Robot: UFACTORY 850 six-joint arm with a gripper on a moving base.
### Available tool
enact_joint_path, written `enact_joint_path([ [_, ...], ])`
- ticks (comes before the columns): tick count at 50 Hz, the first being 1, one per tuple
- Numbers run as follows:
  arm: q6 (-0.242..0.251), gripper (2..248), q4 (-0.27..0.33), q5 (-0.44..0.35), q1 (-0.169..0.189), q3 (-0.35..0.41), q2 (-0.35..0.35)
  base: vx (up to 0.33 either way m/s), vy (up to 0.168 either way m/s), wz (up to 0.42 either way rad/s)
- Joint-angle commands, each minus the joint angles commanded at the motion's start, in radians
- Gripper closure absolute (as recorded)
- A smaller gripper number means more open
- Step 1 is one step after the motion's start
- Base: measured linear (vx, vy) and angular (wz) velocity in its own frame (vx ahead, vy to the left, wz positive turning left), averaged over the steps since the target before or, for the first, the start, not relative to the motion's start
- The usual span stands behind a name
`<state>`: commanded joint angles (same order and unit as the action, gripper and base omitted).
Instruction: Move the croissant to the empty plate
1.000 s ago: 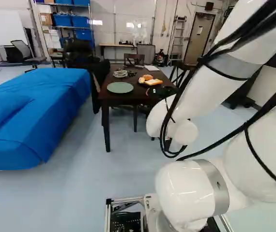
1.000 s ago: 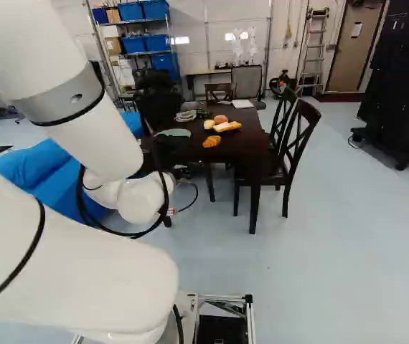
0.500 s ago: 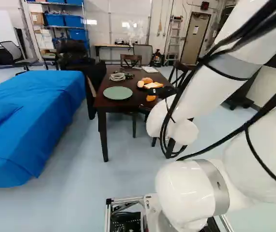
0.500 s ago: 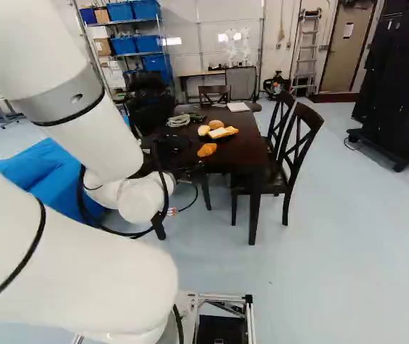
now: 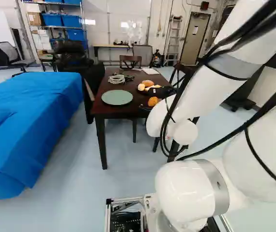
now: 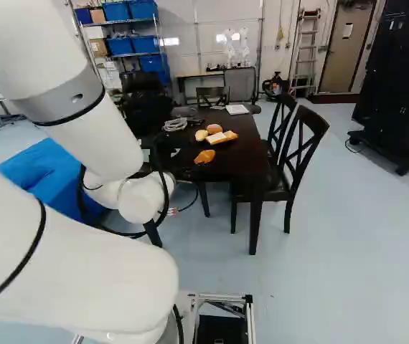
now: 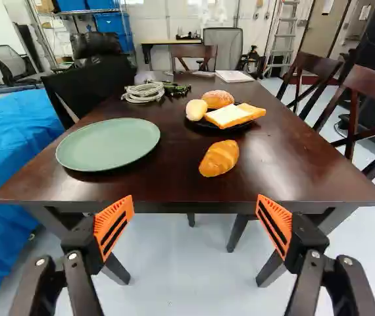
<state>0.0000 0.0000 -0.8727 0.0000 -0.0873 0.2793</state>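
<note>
In the left base view my gripper (image 5: 162,91) shows as a dark shape by the table's near part, partly behind the arm. In the wrist view the gripper (image 7: 195,227) stands wide open, nothing between its orange pads, just short of the table's near edge. The golden-brown croissant (image 7: 219,158) lies on the bare wood ahead of it; the right base view shows the croissant (image 6: 204,156) too. Beside it, on the blue bed's side, the round green plate (image 7: 108,145) is empty. I cannot make out this plate clearly in the right base view.
The dark wooden table (image 7: 181,179) also bears a black plate (image 7: 198,123) with bread, a coiled cable (image 7: 144,92) and a white notebook (image 7: 234,76). Wooden chairs (image 6: 305,147) line one side. A blue-covered bed (image 5: 36,130) stands opposite.
The base has moved towards the table, turning slightly; table, bed and chairs have shifted in both base views. The arm keeps its pose against its lowest joint. Croissant and green plate rest where they were.
</note>
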Motion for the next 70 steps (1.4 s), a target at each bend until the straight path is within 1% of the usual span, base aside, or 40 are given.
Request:
enact_joint_path([
  [22, 0.0, 3, 0.0, 0.0, 0.0, 0.0, 0.0, 0.0, 0.0, 0.0],
  [29, 0.0, 3, 0.0, 0.0, 0.002, -0.011, -0.013, 0.0, 0.0, 0.0],
  [44, 0.0, 3, -0.001, 0.0, 0.018, -0.077, -0.089, 0.0, 0.0, 0.0],
  [59, 0.0, 3, -0.018, 0.0, 0.04, -0.156, -0.175, 0.0, 0.0, 0.0],
  [70, 0.0, 3, -0.034, 0.0, 0.041, -0.215, -0.236, 0.0, 0.0, 0.0],
])
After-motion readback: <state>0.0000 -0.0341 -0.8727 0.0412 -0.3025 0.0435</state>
